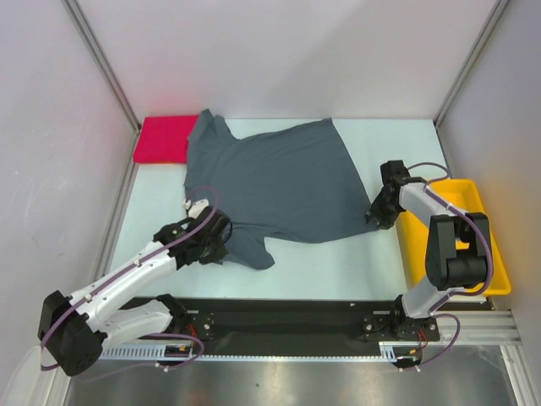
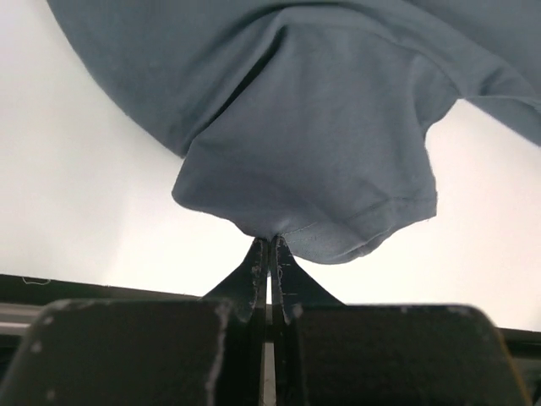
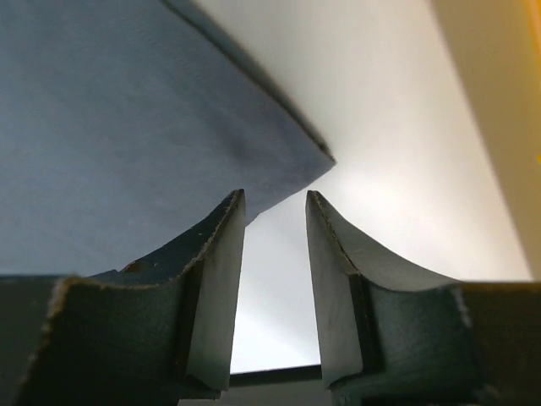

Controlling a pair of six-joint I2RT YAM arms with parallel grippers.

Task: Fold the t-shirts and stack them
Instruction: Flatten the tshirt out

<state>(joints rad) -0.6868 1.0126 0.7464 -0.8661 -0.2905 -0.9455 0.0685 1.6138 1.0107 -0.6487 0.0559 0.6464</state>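
Note:
The slate-grey t-shirt (image 1: 279, 182) lies spread on the white table, neck to the left. The pinkish-red t-shirt (image 1: 165, 139) lies folded at the back left, partly under the grey one's sleeve. My left gripper (image 1: 221, 235) is shut on the hem of the grey shirt's near sleeve (image 2: 313, 182), pinching the cloth at its fingertips (image 2: 269, 245). My right gripper (image 1: 374, 216) is open at the shirt's bottom right corner (image 3: 317, 156); the left finger (image 3: 221, 245) overlaps the cloth edge, and a bit of that edge shows in the gap (image 3: 275, 207), above bare table.
A yellow plastic tray (image 1: 494, 254) stands at the right edge, beside the right arm. White walls and metal posts enclose the table. A black rail (image 1: 279, 321) runs along the near edge.

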